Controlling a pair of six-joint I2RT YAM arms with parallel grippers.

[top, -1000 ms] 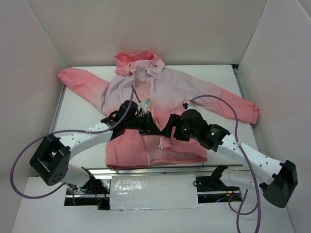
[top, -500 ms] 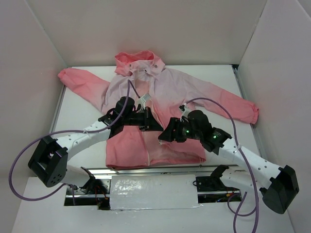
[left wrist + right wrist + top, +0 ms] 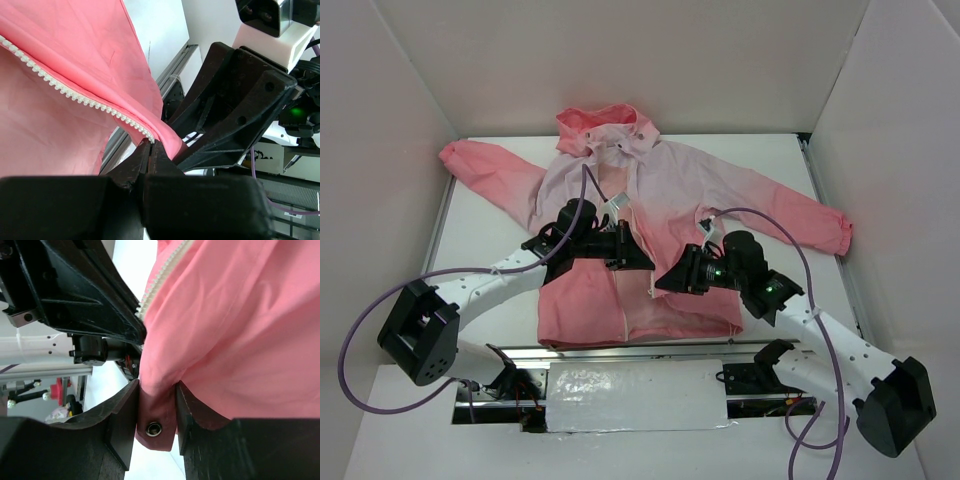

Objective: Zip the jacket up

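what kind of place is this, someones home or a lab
Most likely a robotics lab test cell: a white table boxed in by plain white panels, left arm and right arm mounted at its near edge, loose purple cables, and just one jacket laid out.

No text, label or number is legible anywhere.

Zipper line masked at centre frame
From above, both arms cover the middle of the jacket (image 3: 680,185) front, and the closure of the left gripper (image 3: 640,261) and right gripper (image 3: 666,283) is too small to tell. In the wrist views, the zipper teeth (image 3: 75,96) run off the frame edges.
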